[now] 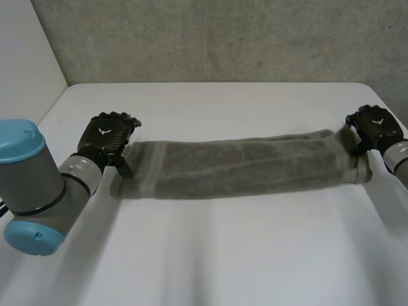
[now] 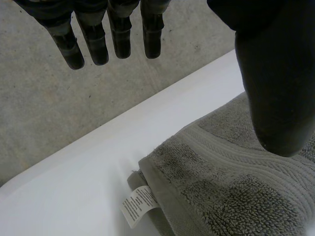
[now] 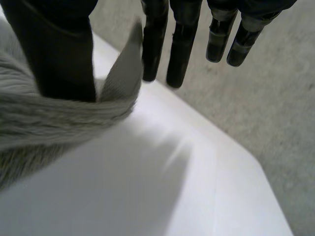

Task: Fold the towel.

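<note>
A grey towel, folded into a long narrow strip, lies across the white table from left to right. My left hand sits at the strip's left end. It is open: its fingers are straight and the thumb hovers above the towel's banded end, off the cloth. My right hand is at the right end. Its fingers are straight and spread from the thumb. A raised corner of the towel stands loosely in the gap, and the cloth bunches round the thumb.
A white care label sticks out from the towel's left corner onto the table. The table's far edge runs close behind my left hand, with grey floor beyond it. The right end of the towel lies near the table's rounded right corner.
</note>
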Available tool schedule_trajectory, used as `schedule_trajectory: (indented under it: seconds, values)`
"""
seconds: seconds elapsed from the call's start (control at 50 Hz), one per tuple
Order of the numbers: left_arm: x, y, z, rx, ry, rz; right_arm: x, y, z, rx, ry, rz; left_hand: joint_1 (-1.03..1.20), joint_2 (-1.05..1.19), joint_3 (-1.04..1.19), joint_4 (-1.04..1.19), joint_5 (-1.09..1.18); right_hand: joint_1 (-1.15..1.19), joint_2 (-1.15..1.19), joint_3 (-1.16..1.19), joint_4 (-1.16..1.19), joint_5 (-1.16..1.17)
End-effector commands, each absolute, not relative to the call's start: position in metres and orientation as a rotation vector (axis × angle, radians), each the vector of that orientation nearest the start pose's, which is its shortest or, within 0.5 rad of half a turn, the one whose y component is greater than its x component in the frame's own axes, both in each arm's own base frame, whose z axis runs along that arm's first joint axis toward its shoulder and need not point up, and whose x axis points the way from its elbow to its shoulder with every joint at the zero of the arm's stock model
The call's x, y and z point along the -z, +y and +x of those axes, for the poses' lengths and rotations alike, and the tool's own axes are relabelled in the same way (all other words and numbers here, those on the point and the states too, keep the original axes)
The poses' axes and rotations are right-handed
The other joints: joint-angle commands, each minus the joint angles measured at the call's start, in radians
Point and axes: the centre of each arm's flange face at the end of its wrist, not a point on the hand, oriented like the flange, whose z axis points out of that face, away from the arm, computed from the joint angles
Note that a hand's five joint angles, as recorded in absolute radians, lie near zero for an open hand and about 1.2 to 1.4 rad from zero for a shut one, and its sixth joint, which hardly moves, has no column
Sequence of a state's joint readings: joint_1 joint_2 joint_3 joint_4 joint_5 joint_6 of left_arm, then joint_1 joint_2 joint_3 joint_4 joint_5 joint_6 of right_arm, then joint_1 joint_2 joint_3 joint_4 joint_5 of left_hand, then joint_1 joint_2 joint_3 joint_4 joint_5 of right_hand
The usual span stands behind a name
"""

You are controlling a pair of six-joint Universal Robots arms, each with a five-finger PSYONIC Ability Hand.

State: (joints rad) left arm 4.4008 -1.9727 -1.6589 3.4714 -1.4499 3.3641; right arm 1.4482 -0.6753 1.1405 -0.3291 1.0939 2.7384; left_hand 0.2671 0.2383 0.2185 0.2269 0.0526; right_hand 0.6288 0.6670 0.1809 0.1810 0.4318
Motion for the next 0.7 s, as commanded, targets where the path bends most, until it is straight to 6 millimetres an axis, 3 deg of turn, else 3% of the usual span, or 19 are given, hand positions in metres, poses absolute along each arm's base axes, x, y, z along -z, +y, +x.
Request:
schedule_trajectory:
  seconds: [0.02, 0.04, 0.08, 0.1, 0.14, 0.28, 0.34, 0.44, 0.7]
  values:
    - [-0.176, -0.298, -0.246, 2.122, 2.390, 0.790, -0.123, -0.466, 0.114, 2.048, 2.286, -0.843, -0.080, -0.051, -0.044, -0.052, -0.040, -0.454, -0.492, -0.006, -0.006, -0.432]
    - [-0.176, -0.298, -0.246, 2.122, 2.390, 0.790, -0.123, -0.466, 0.114, 2.048, 2.286, -0.843, -0.080, -0.051, -0.044, -0.052, -0.040, -0.454, -0.492, -0.006, -0.006, -0.432]
    - [-0.176, -0.298, -0.246, 2.122, 2.390, 0.790, -0.151, -0.460, 0.115, 2.104, 2.258, -0.839, -0.080, -0.051, -0.044, -0.052, -0.040, -0.454, -0.492, -0.006, -0.006, -0.432]
    - [-0.176, -0.298, -0.246, 2.122, 2.390, 0.790, -0.151, -0.460, 0.115, 2.104, 2.258, -0.839, -0.080, -0.051, -0.044, -0.052, -0.040, -0.454, -0.492, -0.006, -0.006, -0.432]
    - [-0.176, -0.297, -0.246, 2.122, 2.389, 0.793, -0.180, -0.450, 0.115, 2.154, 2.228, -0.824, -0.080, -0.051, -0.044, -0.052, -0.040, -0.454, -0.492, -0.006, -0.006, -0.432]
    - [-0.176, -0.298, -0.246, 2.124, 2.387, 0.791, -0.207, -0.423, 0.117, 2.113, 2.224, -0.754, -0.080, -0.051, -0.044, -0.052, -0.040, -0.454, -0.492, -0.006, -0.006, -0.432]
    - [-0.176, -0.297, -0.246, 2.124, 2.387, 0.791, -0.204, -0.408, 0.119, 2.026, 2.266, -0.725, -0.083, -0.054, -0.044, -0.052, -0.043, -0.454, -0.492, -0.006, -0.006, -0.432]
    - [-0.177, -0.297, -0.245, 2.124, 2.388, 0.789, -0.184, -0.386, 0.115, 1.857, 2.323, -0.724, -0.080, -0.051, -0.044, -0.052, -0.040, -0.454, -0.492, -0.006, -0.006, -0.432]
    - [-0.176, -0.296, -0.246, 2.123, 2.390, 0.792, -0.157, -0.364, 0.102, 1.732, 2.398, -0.720, -0.083, -0.054, -0.044, -0.052, -0.043, -0.454, -0.492, -0.006, -0.006, -0.432]
